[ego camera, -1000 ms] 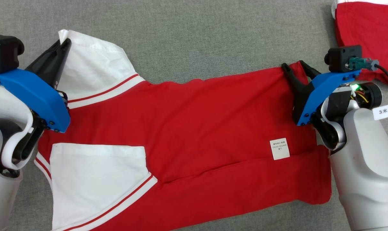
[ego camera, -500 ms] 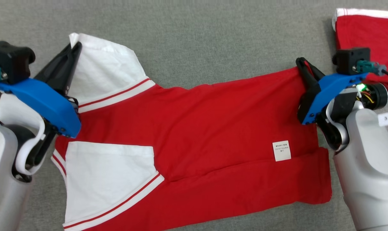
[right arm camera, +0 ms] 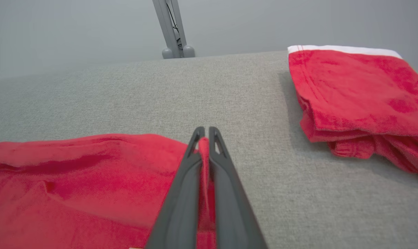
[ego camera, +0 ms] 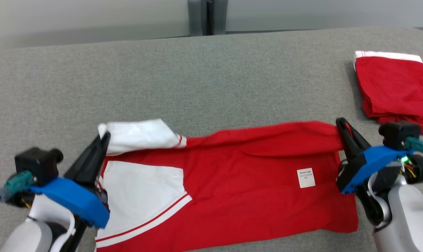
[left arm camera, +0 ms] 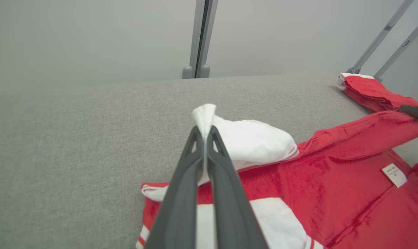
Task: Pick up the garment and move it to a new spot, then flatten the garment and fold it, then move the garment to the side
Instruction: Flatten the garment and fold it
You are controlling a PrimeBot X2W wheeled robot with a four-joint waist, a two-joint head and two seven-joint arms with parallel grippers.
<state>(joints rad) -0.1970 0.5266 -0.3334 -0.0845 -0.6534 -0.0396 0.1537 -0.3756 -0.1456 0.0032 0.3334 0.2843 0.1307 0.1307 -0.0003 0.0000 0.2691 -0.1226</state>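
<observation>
The garment (ego camera: 239, 175) is a red shirt with white sleeves, spread across the grey table with its far edge raised. My left gripper (ego camera: 104, 138) is shut on the white sleeve's tip (left arm camera: 203, 116), which pokes out between its fingers (left arm camera: 191, 162). At the other end my right gripper (ego camera: 341, 124) is shut on the red hem corner (right arm camera: 203, 145), lifted a little off the surface. A white care label (ego camera: 306, 177) faces up near the right end. The second white sleeve (ego camera: 141, 189) lies flat at the lower left.
A folded red garment with a white band (ego camera: 393, 87) lies at the table's far right, also in the right wrist view (right arm camera: 357, 93). A grey post (ego camera: 207, 16) stands behind the table's far edge (ego camera: 211, 36). Bare grey surface stretches beyond the shirt.
The right gripper closed on the hem corner. Both grippers lifted the shirt's far edge and drew it toward me over the body. The head camera tilted up, bringing the table's far edge into view.
</observation>
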